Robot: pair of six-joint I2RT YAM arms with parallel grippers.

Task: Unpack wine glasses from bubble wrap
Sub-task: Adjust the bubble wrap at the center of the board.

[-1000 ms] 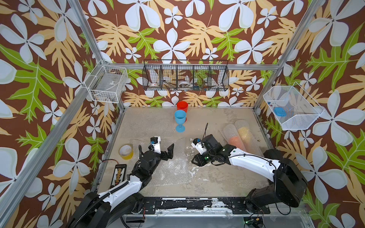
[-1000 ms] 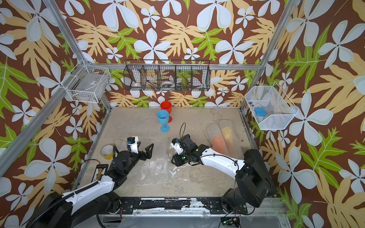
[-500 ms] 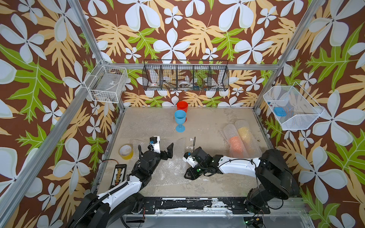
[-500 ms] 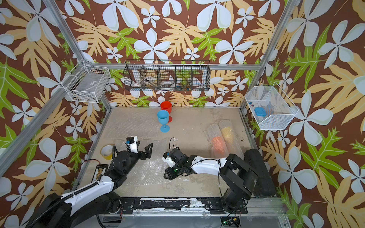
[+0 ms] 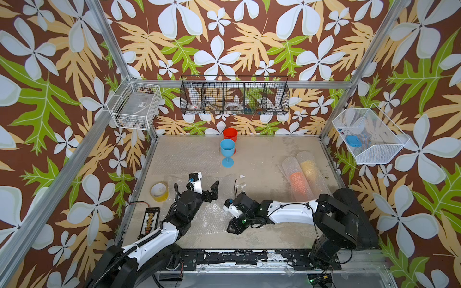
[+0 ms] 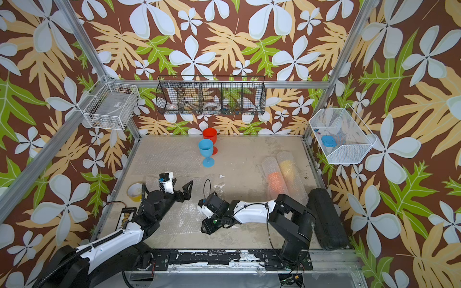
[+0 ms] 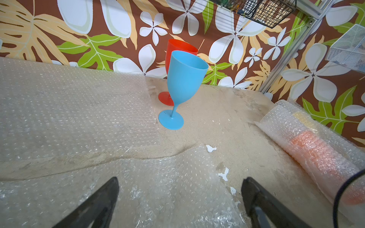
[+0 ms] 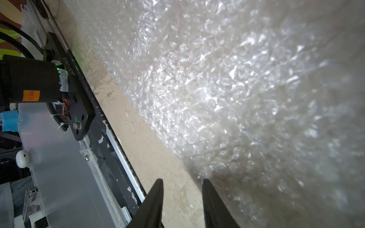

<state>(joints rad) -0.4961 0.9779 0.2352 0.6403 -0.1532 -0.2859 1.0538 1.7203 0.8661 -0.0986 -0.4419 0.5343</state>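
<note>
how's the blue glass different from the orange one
The blue glass stands upright and bare; the orange glass lies on its side inside a bubble wrap roll. Blue looks crisp, orange pale through the wrap. Blue sits at the back by the red glass; orange at the right by the wrapped yellow glass. Neither is gripped.

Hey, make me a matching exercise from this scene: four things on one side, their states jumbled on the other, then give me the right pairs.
Things:
1. blue goblet
2. orange goblet
3. tape roll
4. left gripper

States:
a. open, above flat bubble wrap
b. standing upright, unwrapped
c. yellowish ring, lying flat
d. lying inside a bubble wrap tube

Pairs: 1-b, 2-d, 3-c, 4-a.
</note>
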